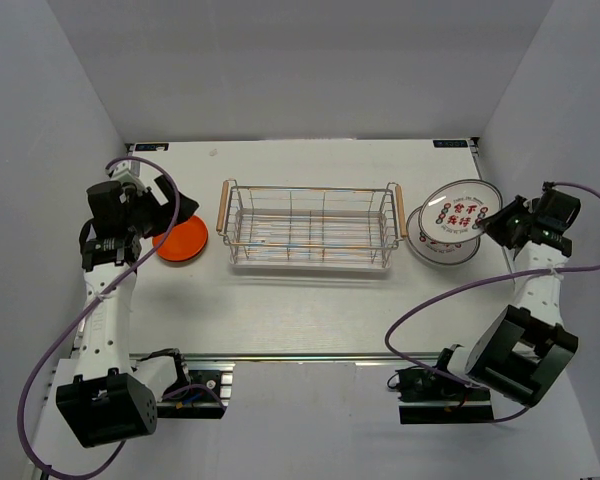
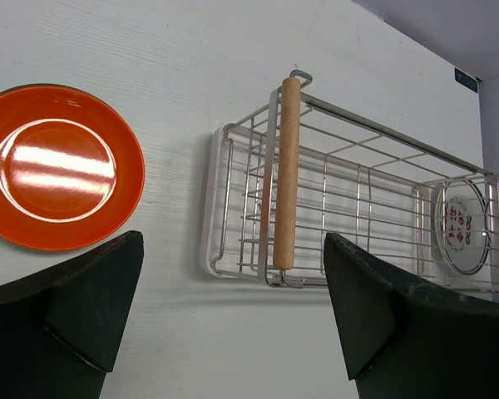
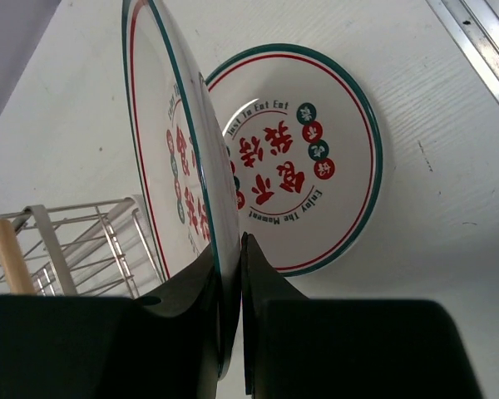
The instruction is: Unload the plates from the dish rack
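Two hands: the right hand [image 3: 235,259] pinches a white plate [image 3: 162,150] by its rim above a second white plate [image 3: 333,216] lying on the desk [image 1: 310,310]; the left hand [image 2: 233,270] is open near the red-orange plate [image 2: 54,166]. The dish rack [image 1: 310,187] looks bare, so only that held one seems left to set down.

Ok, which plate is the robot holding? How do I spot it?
Find the wire dish rack in the middle of the table and look just past its right wooden handle. Two white plates with red characters are there. The held plate is tilted up, pinched at its rim by the right gripper; the flat plate lies on the table.
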Tool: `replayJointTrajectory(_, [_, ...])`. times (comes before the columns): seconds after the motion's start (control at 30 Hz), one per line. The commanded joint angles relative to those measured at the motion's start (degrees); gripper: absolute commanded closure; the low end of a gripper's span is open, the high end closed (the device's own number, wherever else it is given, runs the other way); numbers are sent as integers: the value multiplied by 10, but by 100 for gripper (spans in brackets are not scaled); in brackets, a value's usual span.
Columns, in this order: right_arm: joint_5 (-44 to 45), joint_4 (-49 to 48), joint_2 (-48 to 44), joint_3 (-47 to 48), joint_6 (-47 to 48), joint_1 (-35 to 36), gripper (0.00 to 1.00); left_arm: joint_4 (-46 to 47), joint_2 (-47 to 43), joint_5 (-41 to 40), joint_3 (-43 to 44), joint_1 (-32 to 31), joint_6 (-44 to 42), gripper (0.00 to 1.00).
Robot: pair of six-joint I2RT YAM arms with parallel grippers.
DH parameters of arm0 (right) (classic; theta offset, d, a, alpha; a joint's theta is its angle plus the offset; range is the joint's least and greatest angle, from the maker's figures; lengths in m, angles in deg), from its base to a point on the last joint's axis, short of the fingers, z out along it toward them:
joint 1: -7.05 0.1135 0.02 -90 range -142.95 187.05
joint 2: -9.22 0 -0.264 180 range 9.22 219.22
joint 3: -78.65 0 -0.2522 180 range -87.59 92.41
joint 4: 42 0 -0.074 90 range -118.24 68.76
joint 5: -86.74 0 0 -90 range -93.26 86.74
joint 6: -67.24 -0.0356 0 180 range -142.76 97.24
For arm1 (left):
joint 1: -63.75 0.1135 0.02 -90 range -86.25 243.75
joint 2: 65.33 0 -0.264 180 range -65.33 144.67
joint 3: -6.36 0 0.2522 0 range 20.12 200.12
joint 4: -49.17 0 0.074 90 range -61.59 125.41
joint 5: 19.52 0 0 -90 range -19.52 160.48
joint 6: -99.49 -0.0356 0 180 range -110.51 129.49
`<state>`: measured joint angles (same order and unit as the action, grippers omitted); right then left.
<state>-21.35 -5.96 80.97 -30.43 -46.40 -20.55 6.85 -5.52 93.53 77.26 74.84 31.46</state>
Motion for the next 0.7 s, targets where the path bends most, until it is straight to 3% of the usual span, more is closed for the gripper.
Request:
replayJointTrajectory(0.0, [-34,-89,-16,-30,-26,-16,100,10,8,31,14,2,3,2])
replayJointTrajectory(0.3, [30,-153,1,-97,-18,-23,100,25,3,68,0,2,5,2])
replayJointTrajectory(0.5, [29,-153,26,-108,-24,-23,84,18,0,60,0,2,3,2])
replayJointTrajectory(0.67, [13,-154,52,-111,-28,-22,82,19,0,61,1,2,3,2])
